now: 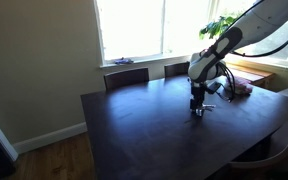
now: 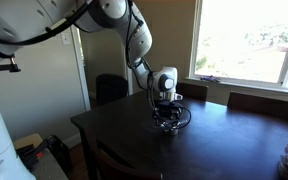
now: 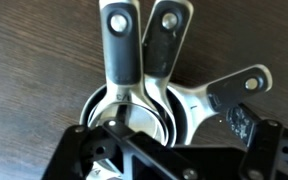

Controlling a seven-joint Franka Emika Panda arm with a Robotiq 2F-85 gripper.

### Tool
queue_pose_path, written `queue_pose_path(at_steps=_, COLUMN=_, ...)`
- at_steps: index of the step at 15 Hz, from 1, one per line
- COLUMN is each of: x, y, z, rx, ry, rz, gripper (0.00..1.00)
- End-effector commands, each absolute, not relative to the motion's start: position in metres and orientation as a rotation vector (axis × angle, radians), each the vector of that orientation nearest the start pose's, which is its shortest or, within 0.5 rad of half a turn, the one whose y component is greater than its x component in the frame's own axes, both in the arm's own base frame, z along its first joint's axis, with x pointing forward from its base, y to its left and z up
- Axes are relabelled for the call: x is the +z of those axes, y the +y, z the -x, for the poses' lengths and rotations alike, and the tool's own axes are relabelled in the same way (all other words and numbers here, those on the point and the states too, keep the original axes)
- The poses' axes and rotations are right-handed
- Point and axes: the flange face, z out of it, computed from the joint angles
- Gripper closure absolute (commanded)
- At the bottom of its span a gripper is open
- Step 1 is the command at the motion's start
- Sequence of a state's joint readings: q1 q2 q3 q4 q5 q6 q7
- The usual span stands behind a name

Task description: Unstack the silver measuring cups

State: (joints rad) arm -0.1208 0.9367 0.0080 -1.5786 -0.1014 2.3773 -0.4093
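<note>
measuring cups (image 3: 134,105): nested in one stack on the dark table (image 3: 24,60), bowls one inside another, three handles (image 3: 121,45) fanned out away from the gripper (image 3: 164,138). jaws wide apart, straddling the bowls, holding nothing; contact with the rims not clear. in an exterior view the gripper (image 1: 197,108) hangs low over the table's middle. judgement: thin steel, so light, rigid, slick; nested bowls may bind and lift together. handles look dark-coated, likely the better bite; otherwise pinch the top cup's rim.
</note>
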Motion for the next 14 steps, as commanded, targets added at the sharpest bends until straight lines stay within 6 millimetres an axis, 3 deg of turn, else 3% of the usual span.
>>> queue_pose_path(at_steps=1, x=0.093, y=-0.078, z=-0.624, rx=0.312, ry=-0.679, rz=3.063, gripper=0.00)
queue_pose_path(at_steps=9, x=0.096, y=-0.072, z=-0.570, rx=0.448, ry=-0.872, rz=3.032, gripper=0.00)
queue_pose_path(at_steps=12, x=0.096, y=-0.070, z=-0.563, rx=0.429, ry=-0.901, rz=3.045, gripper=0.00)
queue_pose_path(at_steps=14, x=0.106, y=-0.066, z=-0.570, rx=0.290, ry=-0.875, rz=3.079, gripper=0.00)
